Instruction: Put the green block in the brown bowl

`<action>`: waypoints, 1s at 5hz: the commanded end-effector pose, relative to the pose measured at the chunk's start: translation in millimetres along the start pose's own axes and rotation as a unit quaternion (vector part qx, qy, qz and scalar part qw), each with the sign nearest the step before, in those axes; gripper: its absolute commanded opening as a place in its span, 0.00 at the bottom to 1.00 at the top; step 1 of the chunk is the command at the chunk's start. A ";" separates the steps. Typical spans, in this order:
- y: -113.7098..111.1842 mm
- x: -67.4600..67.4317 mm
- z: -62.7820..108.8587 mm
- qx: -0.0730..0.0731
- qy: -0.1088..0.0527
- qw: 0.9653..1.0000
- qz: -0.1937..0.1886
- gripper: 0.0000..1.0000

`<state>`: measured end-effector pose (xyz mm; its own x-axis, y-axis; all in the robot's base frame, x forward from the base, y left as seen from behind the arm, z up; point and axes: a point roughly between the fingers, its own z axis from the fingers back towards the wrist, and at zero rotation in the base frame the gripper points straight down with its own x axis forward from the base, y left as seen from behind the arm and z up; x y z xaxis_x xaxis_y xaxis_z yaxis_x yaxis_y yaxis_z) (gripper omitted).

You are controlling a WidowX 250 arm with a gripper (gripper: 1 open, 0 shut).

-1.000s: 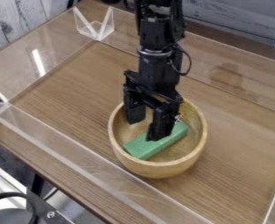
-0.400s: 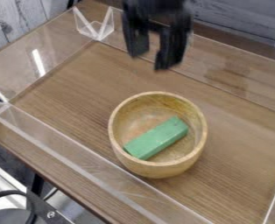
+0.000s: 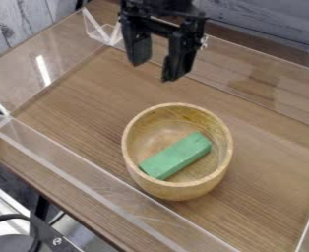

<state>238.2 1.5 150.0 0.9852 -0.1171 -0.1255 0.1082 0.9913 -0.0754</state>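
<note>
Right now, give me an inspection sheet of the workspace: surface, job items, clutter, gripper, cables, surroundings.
Surface: wooden tabletop, grain visible, ringed by clear plastic walls.
Job's things: green block lies flat inside the brown bowl, slanted across its floor; the bowl stands upright on the table.
Clutter: nothing seen on the tabletop beyond the bowl.
Gripper: gripper hangs above the table behind the bowl, pointing down, open and empty, clear of block and bowl.
Cables: dark cable loops at the lower left, outside the wall.
Surroundings: pale wooden planks at upper left; a clear bracket on the far wall.
</note>
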 end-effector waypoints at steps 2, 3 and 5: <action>16.2 4.0 2.8 0.010 -0.007 0.999 0.034 1.00; 26.5 5.4 -0.4 0.015 0.000 0.998 0.056 0.00; 7.7 4.8 4.3 0.022 -0.007 0.999 0.045 0.00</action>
<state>240.7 8.3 135.7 0.9821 -0.0283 -0.1860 0.0234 0.9993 -0.0284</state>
